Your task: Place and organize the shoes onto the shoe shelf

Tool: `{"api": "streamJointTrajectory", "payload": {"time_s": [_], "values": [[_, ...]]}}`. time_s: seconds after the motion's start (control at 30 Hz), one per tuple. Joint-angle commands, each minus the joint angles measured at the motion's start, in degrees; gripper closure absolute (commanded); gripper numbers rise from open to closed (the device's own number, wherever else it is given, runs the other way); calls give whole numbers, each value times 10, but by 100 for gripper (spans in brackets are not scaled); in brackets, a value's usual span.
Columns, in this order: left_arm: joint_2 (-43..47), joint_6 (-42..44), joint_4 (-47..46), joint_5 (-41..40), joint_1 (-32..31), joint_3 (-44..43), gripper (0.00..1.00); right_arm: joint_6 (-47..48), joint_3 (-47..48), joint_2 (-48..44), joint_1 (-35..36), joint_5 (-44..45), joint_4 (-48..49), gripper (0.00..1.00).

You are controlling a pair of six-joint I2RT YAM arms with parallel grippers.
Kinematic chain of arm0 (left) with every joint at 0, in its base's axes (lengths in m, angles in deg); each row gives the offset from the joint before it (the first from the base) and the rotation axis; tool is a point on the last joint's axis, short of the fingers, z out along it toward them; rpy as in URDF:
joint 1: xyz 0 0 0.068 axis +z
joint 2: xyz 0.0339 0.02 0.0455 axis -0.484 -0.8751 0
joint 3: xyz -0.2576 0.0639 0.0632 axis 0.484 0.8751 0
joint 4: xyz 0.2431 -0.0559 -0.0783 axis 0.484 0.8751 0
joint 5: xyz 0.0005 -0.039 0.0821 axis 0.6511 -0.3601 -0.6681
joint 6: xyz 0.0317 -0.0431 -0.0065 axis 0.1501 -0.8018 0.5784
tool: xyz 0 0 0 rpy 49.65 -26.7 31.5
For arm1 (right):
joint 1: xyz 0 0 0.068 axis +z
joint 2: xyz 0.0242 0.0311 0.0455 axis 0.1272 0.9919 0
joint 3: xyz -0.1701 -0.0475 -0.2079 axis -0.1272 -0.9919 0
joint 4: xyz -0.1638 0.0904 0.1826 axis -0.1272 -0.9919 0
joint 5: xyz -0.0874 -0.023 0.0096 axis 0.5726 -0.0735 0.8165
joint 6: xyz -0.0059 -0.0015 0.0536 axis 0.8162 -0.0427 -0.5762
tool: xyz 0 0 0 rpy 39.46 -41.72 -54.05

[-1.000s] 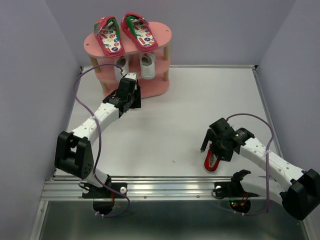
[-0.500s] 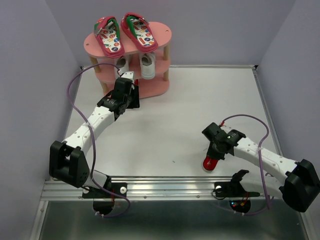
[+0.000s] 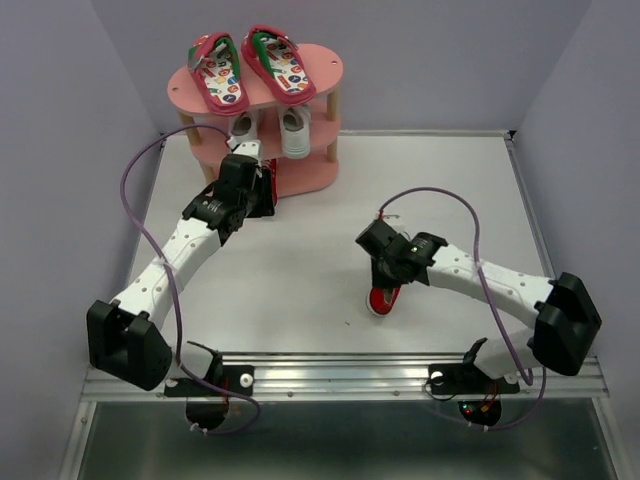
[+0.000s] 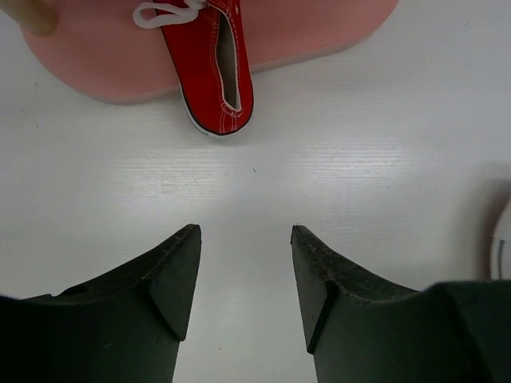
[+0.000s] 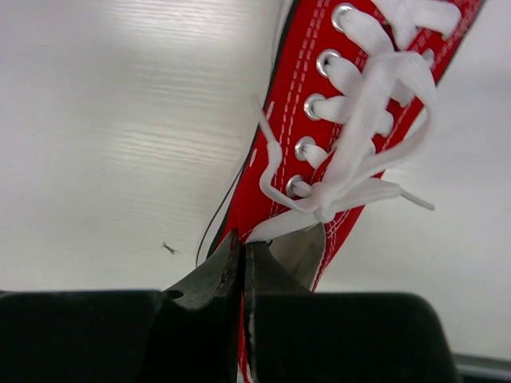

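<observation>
The pink shoe shelf (image 3: 322, 62) stands at the back left. Two red flip-flops (image 3: 222, 75) (image 3: 278, 63) lie on its top board. White sneakers (image 3: 295, 135) sit on the middle tier. One red canvas sneaker (image 4: 211, 68) rests on the bottom board (image 4: 319, 32), heel toward me. My left gripper (image 4: 243, 231) hovers open just in front of it, holding nothing. The other red sneaker (image 3: 380, 298) (image 5: 351, 96) is near the table's middle front, with my right gripper (image 5: 243, 247) (image 3: 385, 272) shut on its side wall beside the laces.
A grey wall runs along the left of the table and another along the right. The metal rail (image 3: 340, 365) with the arm bases crosses the near edge. A purple cable (image 3: 430, 192) loops above the right arm.
My right gripper has shut on the red sneaker and carried it left, away from the front right. The left arm has risen slightly, still open.
</observation>
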Motion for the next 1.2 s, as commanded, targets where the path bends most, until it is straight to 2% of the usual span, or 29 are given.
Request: {"api": "streamJointTrajectory", "payload": {"time_s": [0.0, 0.07, 0.13, 0.3, 0.37, 0.4, 0.5, 0.57, 0.6, 0.7, 0.8, 1.0, 1.17], "values": [[59, -18, 24, -20, -2, -34, 41, 154, 73, 74, 44, 1, 109, 99], [70, -28, 24, -20, -1, -34, 41, 190, 96, 102, 71, 10, 125, 99], [84, -34, 18, -14, -1, -33, 41, 207, 114, 139, 71, 26, 126, 99], [93, -43, 22, -24, -1, -37, 41, 237, 121, 163, 71, 12, 155, 99], [96, -44, 19, -28, -1, -34, 41, 243, 119, 168, 76, 10, 158, 95], [95, -46, 16, -25, -1, -29, 41, 241, 117, 168, 76, 10, 160, 76], [93, -50, 10, -17, -1, -23, 41, 238, 114, 144, 82, -4, 171, 43], [90, -52, 3, -14, -1, -17, 41, 233, 103, 121, 82, -15, 189, 39], [88, -53, 2, -13, -1, -15, 41, 225, 101, 97, 82, -19, 191, 30], [87, -54, 0, -13, -1, -13, 41, 211, 82, 57, 82, -16, 201, 22], [87, -55, 0, -13, -1, -12, 41, 188, 44, 5, 82, 16, 199, 8], [84, -57, -2, -14, 0, -14, 41, 154, -43, -32, 82, 6, 181, 7], [78, -63, -5, -10, -1, -12, 41, 144, -81, -38, 82, -15, 211, 10]]}}
